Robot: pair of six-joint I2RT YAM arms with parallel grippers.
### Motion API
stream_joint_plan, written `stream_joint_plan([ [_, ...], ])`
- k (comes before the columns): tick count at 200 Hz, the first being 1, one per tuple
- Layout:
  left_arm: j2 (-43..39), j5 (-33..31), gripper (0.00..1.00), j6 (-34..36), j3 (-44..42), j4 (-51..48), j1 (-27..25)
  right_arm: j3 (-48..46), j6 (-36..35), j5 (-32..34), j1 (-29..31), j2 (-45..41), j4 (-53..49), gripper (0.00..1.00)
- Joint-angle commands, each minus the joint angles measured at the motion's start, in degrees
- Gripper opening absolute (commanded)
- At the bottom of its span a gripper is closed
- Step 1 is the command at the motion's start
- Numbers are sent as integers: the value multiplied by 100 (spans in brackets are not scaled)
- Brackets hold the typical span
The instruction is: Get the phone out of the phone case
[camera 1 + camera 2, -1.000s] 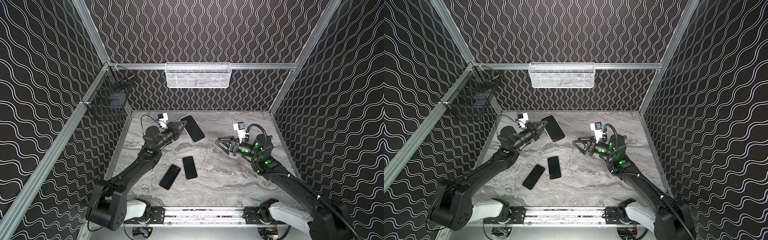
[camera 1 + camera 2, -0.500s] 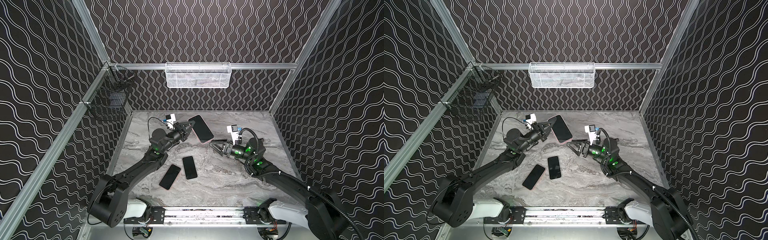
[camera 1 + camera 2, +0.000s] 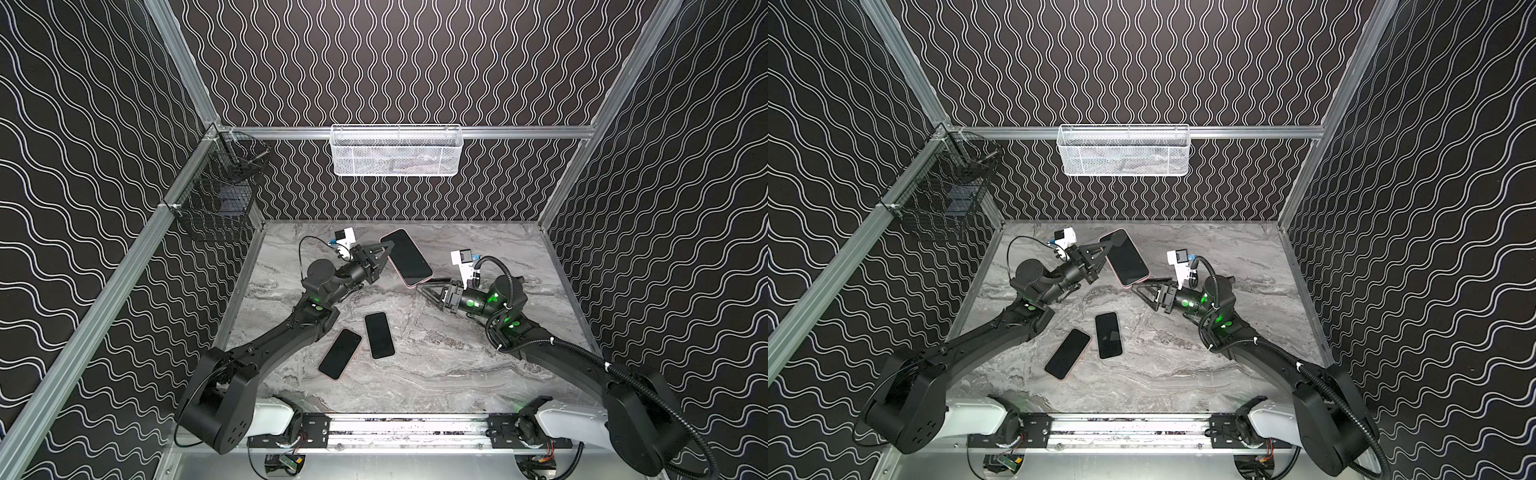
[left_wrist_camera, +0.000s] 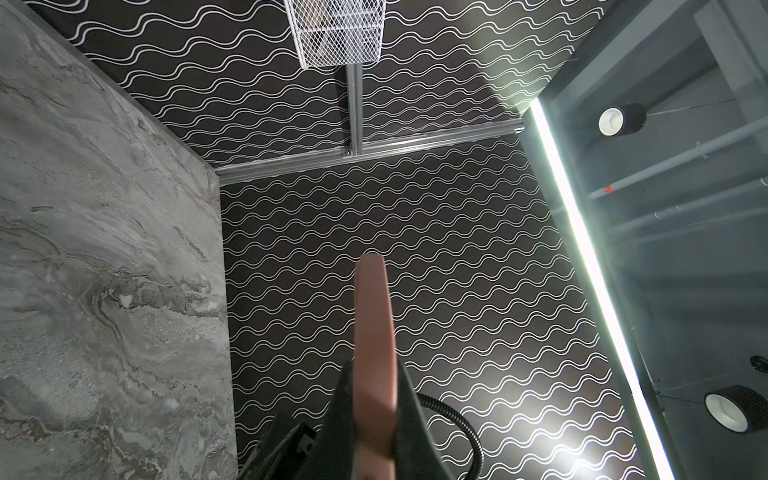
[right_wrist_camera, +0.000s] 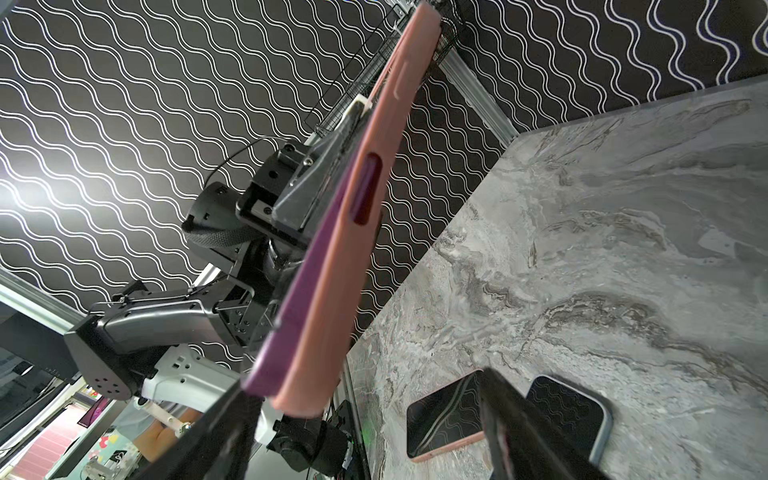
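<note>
The phone (image 3: 406,257) (image 3: 1124,257), dark screen up in a pink phone case (image 5: 353,249), hangs tilted above the back middle of the table. My left gripper (image 3: 385,254) (image 3: 1106,253) is shut on its long side; the left wrist view shows the pink edge (image 4: 372,332) pinched between the fingers. A purple phone edge (image 5: 299,291) runs along the case rim. My right gripper (image 3: 428,284) (image 3: 1144,286) (image 5: 365,432) is open, and the phone's lower corner sits just inside its jaws, close to one finger (image 5: 216,436).
Two more phones lie flat on the marble table (image 3: 457,365): one in a pink case (image 3: 340,353), one dark (image 3: 379,334). A white mesh basket (image 3: 397,149) hangs on the back wall. A black wire basket (image 3: 220,199) hangs at the left.
My left gripper carried the cased phone rightward towards the middle. The right gripper moved left to meet it, and its open jaws now stand round the phone's lower corner.
</note>
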Motion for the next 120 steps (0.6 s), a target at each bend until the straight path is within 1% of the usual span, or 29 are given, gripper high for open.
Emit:
stream_joint_plan([
  [1,-27,29,0,-209,46,513,-35,-18,120,13,4,30,402,84],
  [62,33,123,0,-382,64,758,-88,-53,265,25,-40,165,627,82],
  [120,127,249,0,-371,113,858,-93,-159,817,-183,-285,379,1420,80],
])
